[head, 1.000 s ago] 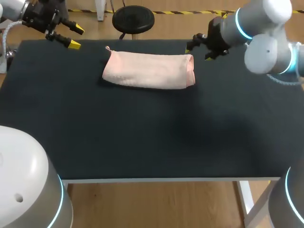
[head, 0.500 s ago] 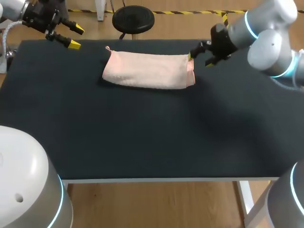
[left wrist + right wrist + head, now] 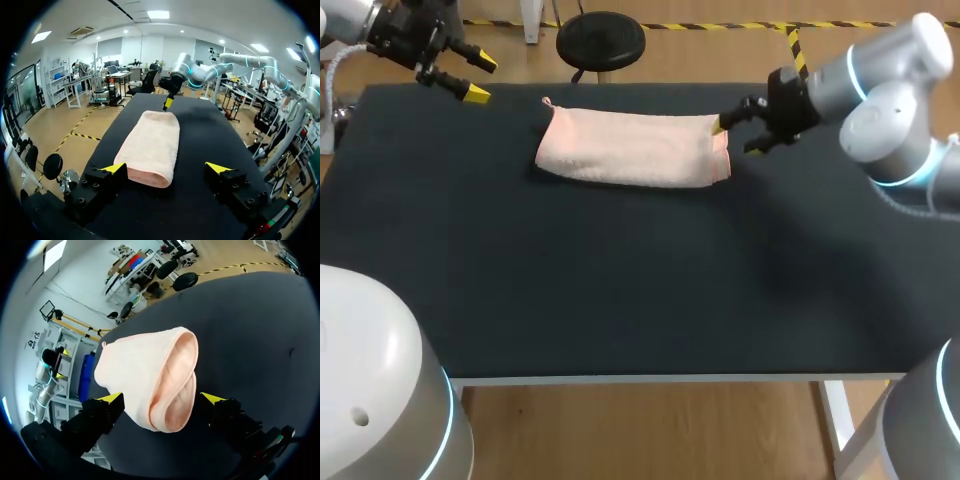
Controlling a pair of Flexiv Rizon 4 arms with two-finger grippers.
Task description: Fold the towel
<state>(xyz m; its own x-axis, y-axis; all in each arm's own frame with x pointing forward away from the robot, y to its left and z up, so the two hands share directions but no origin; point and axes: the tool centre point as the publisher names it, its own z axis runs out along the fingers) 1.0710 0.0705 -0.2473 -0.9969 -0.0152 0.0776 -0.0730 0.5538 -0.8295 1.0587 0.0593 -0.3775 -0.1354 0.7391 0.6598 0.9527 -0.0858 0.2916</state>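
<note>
My right gripper (image 3: 735,137) is low at the right end of the pink towel (image 3: 632,148), fingers spread wide, the thick folded end lying between them, nothing clamped. My left gripper (image 3: 480,79) hangs above the far left corner of the black table (image 3: 620,280), fingers also apart and holding nothing, near the towel's left end but clear of it. The towel lies folded lengthwise along the far side

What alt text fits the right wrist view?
A folded pink towel lies on the black table, its layered open end between the open, yellow-tipped fingers of the right gripper. Whether either finger touches the cloth cannot be told from this view.
</note>
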